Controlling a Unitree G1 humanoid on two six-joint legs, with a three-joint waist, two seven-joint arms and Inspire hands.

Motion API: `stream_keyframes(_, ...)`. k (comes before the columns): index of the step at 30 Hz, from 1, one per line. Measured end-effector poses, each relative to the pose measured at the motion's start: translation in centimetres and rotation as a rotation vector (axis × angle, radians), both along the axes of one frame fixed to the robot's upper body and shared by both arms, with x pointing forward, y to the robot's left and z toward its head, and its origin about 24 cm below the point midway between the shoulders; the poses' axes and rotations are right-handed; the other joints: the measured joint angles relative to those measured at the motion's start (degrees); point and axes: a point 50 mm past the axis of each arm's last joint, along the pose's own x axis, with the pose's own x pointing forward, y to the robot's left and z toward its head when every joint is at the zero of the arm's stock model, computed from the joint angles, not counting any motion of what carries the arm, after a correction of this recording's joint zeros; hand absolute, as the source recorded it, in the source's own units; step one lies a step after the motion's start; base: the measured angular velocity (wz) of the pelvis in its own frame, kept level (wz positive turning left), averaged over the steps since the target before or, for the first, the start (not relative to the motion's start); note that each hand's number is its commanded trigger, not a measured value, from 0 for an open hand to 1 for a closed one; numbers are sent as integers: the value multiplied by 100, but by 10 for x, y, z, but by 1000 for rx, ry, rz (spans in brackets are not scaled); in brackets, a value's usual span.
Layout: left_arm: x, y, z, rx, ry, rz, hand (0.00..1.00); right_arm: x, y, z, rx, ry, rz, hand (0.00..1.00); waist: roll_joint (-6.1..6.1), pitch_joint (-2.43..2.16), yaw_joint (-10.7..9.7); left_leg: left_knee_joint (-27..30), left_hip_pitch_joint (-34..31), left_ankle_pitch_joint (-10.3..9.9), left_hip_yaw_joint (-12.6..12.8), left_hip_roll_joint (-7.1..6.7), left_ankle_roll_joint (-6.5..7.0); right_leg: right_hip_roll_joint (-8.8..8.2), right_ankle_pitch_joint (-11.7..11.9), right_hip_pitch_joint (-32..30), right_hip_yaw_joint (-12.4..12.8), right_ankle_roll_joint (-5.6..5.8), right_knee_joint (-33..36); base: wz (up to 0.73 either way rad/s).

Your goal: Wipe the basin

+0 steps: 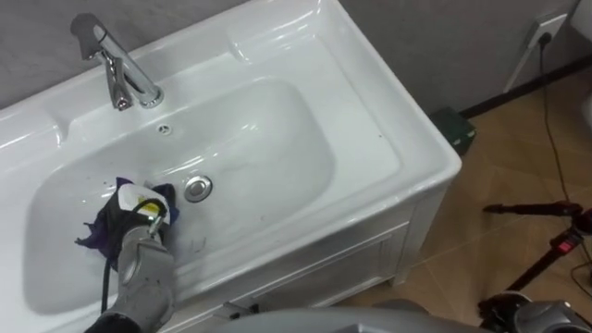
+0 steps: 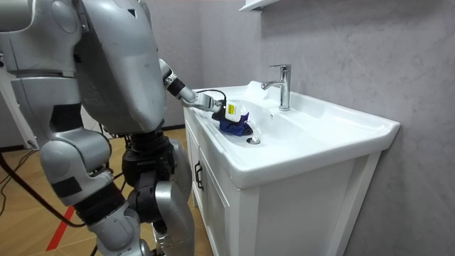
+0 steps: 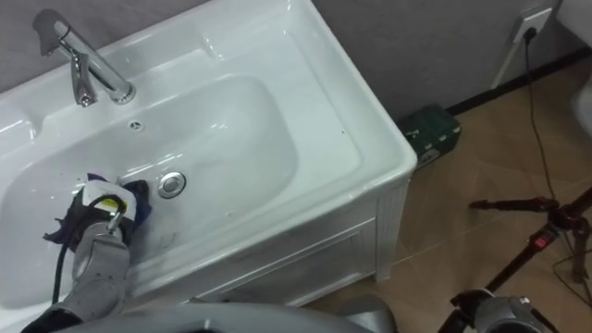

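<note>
Robot stands at white vanity, left arm reaching into the basin. Left robot hand presses down on a dark blue cloth on the basin floor, just left of the drain. Fingers are buried in the cloth, so can't tell the grip. Faucet at the back rim.

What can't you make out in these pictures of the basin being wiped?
How the left robot hand holds the dark cloth: in the eye views its own back covers the contact; in the room view it is too small.
The left end of the basin: cut off by the eye views' left edge.
Basin floor under the cloth: hidden by it.
Faint marks near the drain: too small to call dirt.
</note>
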Motion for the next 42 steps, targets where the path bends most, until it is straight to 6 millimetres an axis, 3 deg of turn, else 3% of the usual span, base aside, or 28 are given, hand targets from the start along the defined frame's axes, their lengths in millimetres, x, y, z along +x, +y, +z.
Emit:
stream_keyframes(15,-2,0,-3,21,-32,-76,100,2,1,-1,-21,-72,-24,0,86,24,-48,-19,-195,1,-55,-14,1,-65,0,-172,-107,-1,23,4)
stream_keyframes(23,14,8,3,-78,-69,15,100,1,2,-2,-23,-111,-32,0,143,80,-48,-117,-222,19,-46,-20,-25,-85,0,-220,-190,0,9,6)
stream_keyframes(28,27,9,10,-119,-96,55,100,-3,2,-3,-28,-94,-32,0,114,102,-45,-107,-322,21,-45,-27,-26,-123,-6,-284,-261,10,21,11)
stream_keyframes(42,29,14,14,-107,-49,132,100,-14,-4,-3,-51,-38,-64,0,79,123,-61,-148,-280,20,-161,-63,-26,-107,-8,-271,-187,15,13,-4)
